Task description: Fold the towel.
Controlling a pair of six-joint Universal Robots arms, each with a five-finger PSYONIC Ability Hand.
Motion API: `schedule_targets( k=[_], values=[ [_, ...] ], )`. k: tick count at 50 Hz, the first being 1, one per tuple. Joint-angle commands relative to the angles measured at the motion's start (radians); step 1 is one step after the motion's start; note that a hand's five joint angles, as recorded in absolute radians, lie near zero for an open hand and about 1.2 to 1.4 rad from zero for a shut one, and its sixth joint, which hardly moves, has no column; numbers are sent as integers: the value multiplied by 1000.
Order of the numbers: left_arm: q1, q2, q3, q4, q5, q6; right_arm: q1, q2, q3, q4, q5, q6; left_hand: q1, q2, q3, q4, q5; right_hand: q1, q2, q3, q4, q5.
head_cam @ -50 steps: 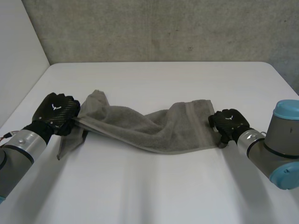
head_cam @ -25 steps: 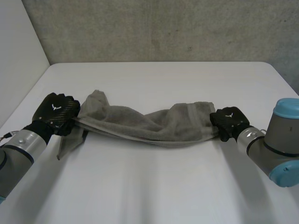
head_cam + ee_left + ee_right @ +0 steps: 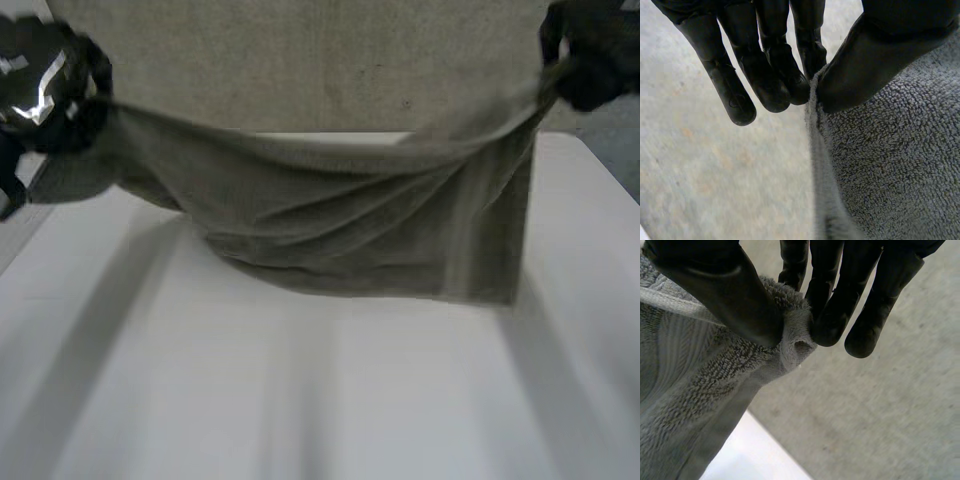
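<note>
The head view looks down from the near side, across the counter (image 3: 300,400) toward the far wall (image 3: 300,60). Each wrist view looks closely along its own fingers (image 3: 772,80), sharing with it the held corners of the towel (image 3: 350,230).

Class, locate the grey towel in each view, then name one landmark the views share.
Head view: towel hangs stretched between left hand and right hand.
Left wrist view: towel edge pinched between thumb and fingers.
Right wrist view: towel corner pinched between thumb and fingers.
Shared landmark: grey wall.
</note>
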Motion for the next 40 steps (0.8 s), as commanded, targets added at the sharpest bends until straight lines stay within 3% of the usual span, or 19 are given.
schedule_targets(
  k=[1, 10, 12, 14, 20, 23, 25, 31, 40],
  values=[
    [3, -111, 155, -52, 2, -49, 2, 106, -189, 101, -4, 2, 122, 49, 55, 34, 72, 84, 94, 69, 64, 80],
    [0, -503, 436, -152, -10, -38, 72, 428, -450, 132, 55, -117, 122, 49, 55, 34, 72, 84, 94, 69, 64, 80],
    [-6, -572, 511, -173, -14, -26, 123, 581, -636, 158, 136, -178, 122, 49, 55, 34, 72, 84, 94, 69, 64, 80],
    [-24, -690, 683, -202, -45, 12, 149, 647, -742, 163, 178, -204, 122, 49, 55, 34, 72, 84, 94, 69, 64, 80],
    [-75, -770, 954, -210, -151, 36, 189, 815, -1147, 140, 243, -194, 122, 49, 55, 34, 72, 84, 94, 69, 64, 80],
    [-90, -772, 1098, -201, -203, 29, 190, 824, -1241, 74, 250, -145, 122, 49, 55, 34, 72, 84, 94, 69, 64, 80],
    [-95, -766, 1199, -184, -228, 7, 195, 815, -1242, 39, 252, -122, 122, 49, 55, 34, 72, 84, 94, 69, 64, 80],
    [-102, -743, 1212, -178, -221, -33, 195, 747, -1126, 52, 241, -110, 122, 49, 55, 34, 72, 84, 94, 69, 64, 80],
    [-90, -687, 805, -161, -170, -30, 176, 724, -880, 160, 178, -113, 122, 49, 55, 34, 72, 84, 94, 69, 64, 80]
  ],
)
